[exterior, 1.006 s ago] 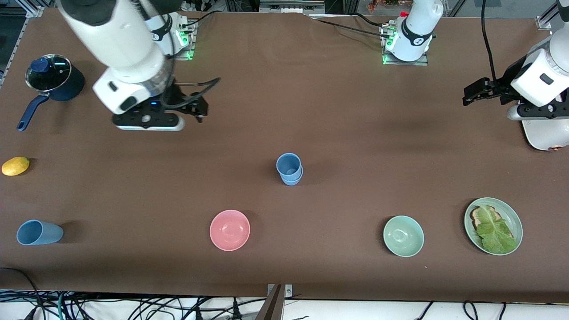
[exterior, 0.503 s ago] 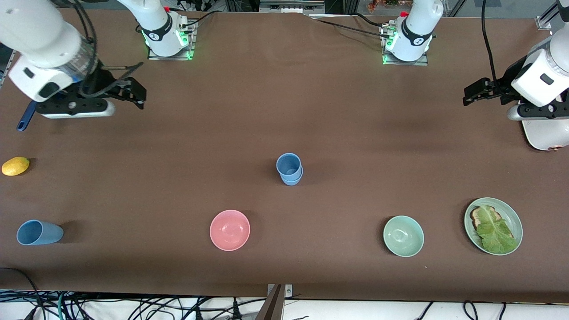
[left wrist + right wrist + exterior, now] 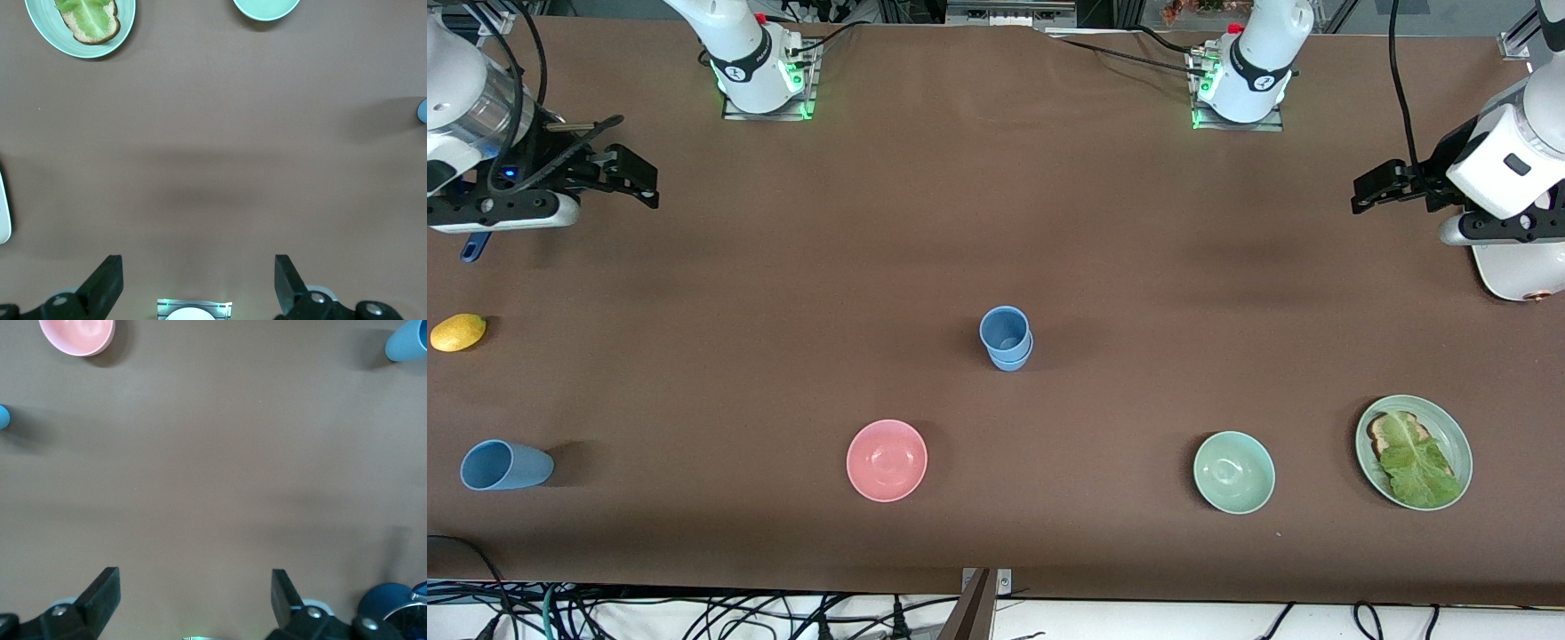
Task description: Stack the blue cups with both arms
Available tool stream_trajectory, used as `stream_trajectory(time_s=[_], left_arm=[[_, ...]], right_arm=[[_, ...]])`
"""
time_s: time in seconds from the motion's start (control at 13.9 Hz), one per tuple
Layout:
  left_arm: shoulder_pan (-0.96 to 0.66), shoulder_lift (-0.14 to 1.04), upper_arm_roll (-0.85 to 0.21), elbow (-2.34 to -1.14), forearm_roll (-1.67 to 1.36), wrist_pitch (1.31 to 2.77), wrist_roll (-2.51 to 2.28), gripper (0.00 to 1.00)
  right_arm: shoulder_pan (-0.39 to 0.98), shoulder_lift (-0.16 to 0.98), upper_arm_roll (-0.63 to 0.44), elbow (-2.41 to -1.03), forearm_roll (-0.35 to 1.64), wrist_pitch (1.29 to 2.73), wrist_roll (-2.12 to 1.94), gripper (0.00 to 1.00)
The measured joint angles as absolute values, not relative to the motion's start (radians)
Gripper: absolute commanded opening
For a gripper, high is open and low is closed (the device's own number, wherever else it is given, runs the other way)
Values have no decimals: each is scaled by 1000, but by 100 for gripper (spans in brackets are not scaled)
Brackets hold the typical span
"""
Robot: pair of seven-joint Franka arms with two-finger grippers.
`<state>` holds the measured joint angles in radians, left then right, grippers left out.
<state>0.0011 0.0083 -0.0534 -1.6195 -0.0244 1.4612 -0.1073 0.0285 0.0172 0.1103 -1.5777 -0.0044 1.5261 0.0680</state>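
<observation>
Over table ends, both pincers (image 3: pixel 636 182) (image 3: pixel 1369 189) spread.

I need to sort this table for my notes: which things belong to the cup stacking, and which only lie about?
Job: nested pair of light-blue cups; single light-blue cup standing upright.

Lying about: pink bowl; pale green bowl; green plate of lettuce toast; yellow lemon.

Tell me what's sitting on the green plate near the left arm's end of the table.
On the green plate lies a slice of toast with a lettuce leaf over it; the leaf hides most of the toast.
</observation>
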Motion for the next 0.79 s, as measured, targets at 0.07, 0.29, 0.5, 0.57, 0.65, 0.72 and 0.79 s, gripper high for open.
stream_trajectory(time_s=[0.07,0.29,0.5,0.57,0.65,0.72,0.79], left_arm=[[1,8,-53,-1620,-24,1461,-107,100],[2,8,-53,-1620,-24,1461,-107,100],[2,8,-53,-1620,-24,1461,-107,100],[2,8,-53,-1620,-24,1461,-107,100],[2,8,-53,-1620,-24,1461,-107,100],[2,8,-53,-1620,-24,1461,-107,100],[2,8,-53,-1620,-24,1461,-107,100]], right_arm=[[28,17,98,-1578,-4,1526,67,100],[28,17,72,-1579,-4,1526,66,100],[28,17,70,-1580,-4,1526,66,100],[28,17,70,-1580,-4,1526,65,100],[28,17,70,-1580,-4,1526,64,100],[29,17,70,-1580,-4,1527,63,100],[29,17,72,-1579,-4,1527,63,100]])
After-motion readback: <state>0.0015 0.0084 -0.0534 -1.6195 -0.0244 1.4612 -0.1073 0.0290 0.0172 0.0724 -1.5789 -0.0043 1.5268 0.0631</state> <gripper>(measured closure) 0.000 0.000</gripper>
